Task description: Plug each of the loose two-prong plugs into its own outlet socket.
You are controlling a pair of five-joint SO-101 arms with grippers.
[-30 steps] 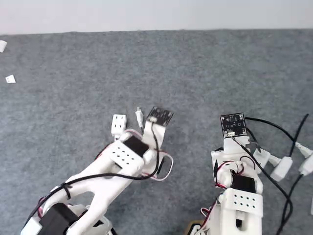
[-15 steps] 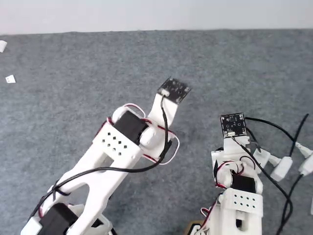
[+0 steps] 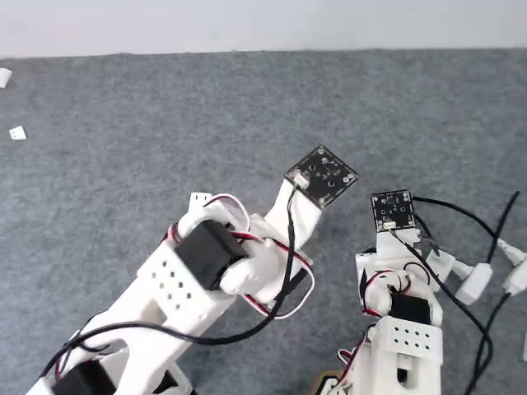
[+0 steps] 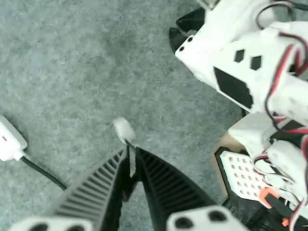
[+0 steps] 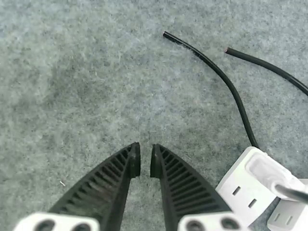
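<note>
Two pincers, two different states. The left gripper (image 4: 131, 153) is clamped on a small white plug (image 4: 123, 129). Its ribbed black jaws pinch the thin stem, and the white head pokes out past the tips over the grey mat (image 4: 72, 57). Off to one side on the mat lies a white outlet block trailing a black cord (image 4: 43, 173), and the right arm (image 4: 240, 53) looms close by. The right gripper (image 5: 145, 161) has its jaws drawn almost together, with a thin slit between them and nothing in it, pointing down at the mat. Just beyond it a black cable (image 5: 226, 82) curves toward an outlet socket (image 5: 240, 190) that shows two slots, and a loose cable end (image 5: 262, 61) lies near. From above, the left arm's wrist board (image 3: 323, 175) hangs over mid-table, and the right arm's own board (image 3: 393, 210) sits just beside it at about four o'clock. A white outlet block (image 3: 198, 200) peeks out from under the left arm, at about nine o'clock from the wrist board. Two corded white pieces (image 3: 473, 284) lie at three to four o'clock of the right arm. Far off at ten o'clock, a small white scrap (image 3: 16, 132) rests near the mat's edge.
</note>
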